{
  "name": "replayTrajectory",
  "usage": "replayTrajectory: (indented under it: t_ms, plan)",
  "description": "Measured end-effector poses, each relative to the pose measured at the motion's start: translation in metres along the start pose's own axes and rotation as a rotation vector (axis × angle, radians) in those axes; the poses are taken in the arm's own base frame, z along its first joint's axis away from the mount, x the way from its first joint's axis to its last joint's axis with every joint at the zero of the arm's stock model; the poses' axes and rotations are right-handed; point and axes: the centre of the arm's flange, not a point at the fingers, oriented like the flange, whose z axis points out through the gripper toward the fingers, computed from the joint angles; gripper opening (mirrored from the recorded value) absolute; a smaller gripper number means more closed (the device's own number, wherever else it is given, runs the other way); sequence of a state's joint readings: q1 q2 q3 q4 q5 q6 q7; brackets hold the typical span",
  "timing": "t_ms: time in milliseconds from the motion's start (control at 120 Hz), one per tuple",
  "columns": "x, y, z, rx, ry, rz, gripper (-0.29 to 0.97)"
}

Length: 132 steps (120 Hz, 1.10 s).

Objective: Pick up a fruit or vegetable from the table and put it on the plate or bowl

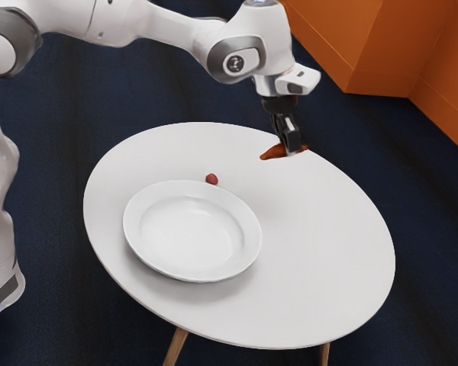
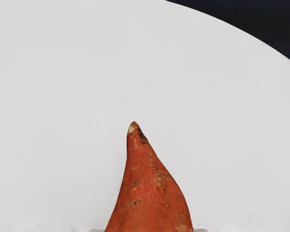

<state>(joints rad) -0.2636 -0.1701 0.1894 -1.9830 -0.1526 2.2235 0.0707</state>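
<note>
An orange-brown sweet potato (image 1: 273,153) sits at the far edge of the round white table (image 1: 328,252), toward the exterior view's right. My black gripper (image 1: 291,142) comes down on it from above, and its fingers close against the thicker end. In the wrist view the sweet potato (image 2: 147,193) lies right under my hand, its pointed tip stretching away over the table top (image 2: 63,96). A wide white plate (image 1: 134,223) rests on the table's near left part, with nothing on it. I cannot tell whether the sweet potato is off the table or resting on it.
A small dark-red fruit (image 1: 212,178) lies just behind the plate, between it and the sweet potato. The table's edge runs right behind my gripper. An orange wall (image 1: 382,46) stands at the back right, above dark blue floor.
</note>
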Motion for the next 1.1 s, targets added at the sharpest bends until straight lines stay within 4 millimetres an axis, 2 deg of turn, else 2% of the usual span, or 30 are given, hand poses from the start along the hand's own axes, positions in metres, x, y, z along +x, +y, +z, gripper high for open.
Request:
replayTrajectory:
  t_ms: [142, 208, 300, 358, 442, 608, 750, 850, 917, 1000, 1100]
  plan:
    - [-0.078, 0.051, -0.007, -0.028, -0.049, 0.024, 0.17]
    - [-0.105, 0.073, -0.016, -0.01, -0.042, 0.032, 0.17]
    - [-0.132, 0.095, -0.02, 0.01, -0.045, 0.027, 0.17]
    - [-0.147, 0.099, -0.02, 0.024, -0.051, 0.004, 0.17]
    - [-0.156, 0.101, -0.022, 0.042, -0.055, -0.037, 0.17]
    - [-0.16, 0.101, -0.021, 0.052, -0.066, -0.114, 0.17]
    - [-0.161, 0.109, -0.021, 0.056, -0.068, -0.133, 0.48]
    - [-0.16, 0.109, -0.022, 0.058, -0.067, -0.151, 0.58]
    - [-0.154, 0.099, -0.021, 0.069, -0.064, -0.185, 0.62]
    - [-0.124, 0.086, -0.043, 0.068, -0.009, -0.235, 0.65]
    - [-0.057, 0.07, -0.095, 0.042, 0.112, -0.303, 0.66]
